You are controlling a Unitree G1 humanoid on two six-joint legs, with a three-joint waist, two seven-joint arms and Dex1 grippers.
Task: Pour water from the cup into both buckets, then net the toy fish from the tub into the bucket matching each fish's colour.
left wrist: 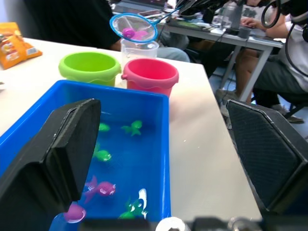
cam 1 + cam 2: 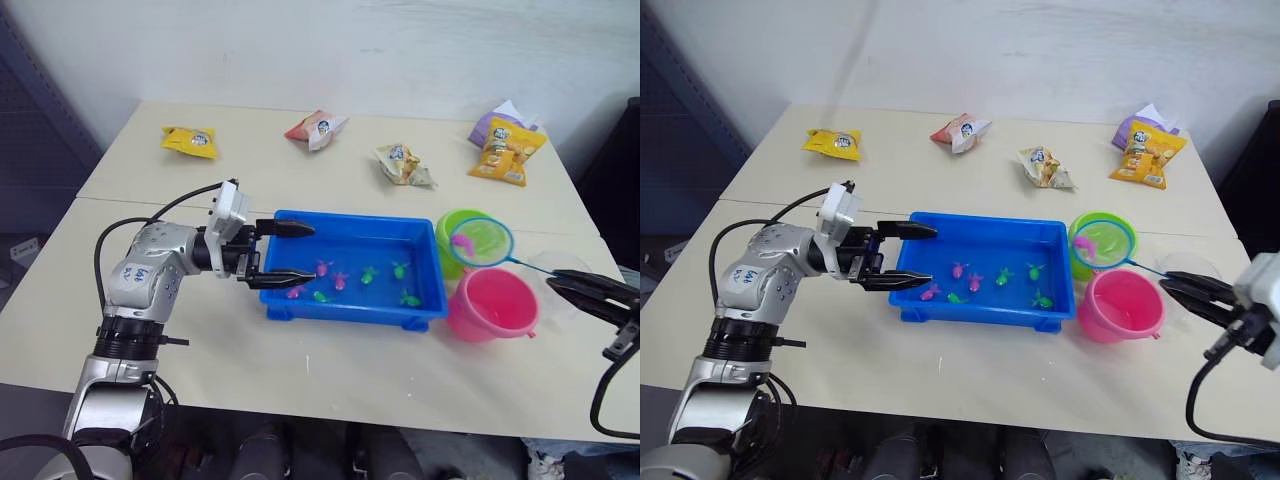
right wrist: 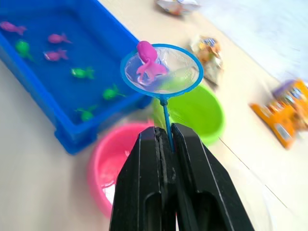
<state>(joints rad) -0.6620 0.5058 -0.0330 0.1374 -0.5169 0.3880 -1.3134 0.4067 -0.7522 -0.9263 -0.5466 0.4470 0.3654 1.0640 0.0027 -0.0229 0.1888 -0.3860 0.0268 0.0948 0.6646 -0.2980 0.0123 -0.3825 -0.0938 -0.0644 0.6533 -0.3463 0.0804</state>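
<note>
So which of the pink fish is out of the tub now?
The pink fish lying in the net, held up by the right gripper above the buckets. The other pink fish are in the blue tub.

We see our left arm bent at the elbow, forearm reaching across toward our right, left gripper with fingers spread wide, our right gripper extended forward, fingers pinched tight together

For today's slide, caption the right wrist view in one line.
Right gripper holds the net, a pink fish inside, above the green bucket.
</note>
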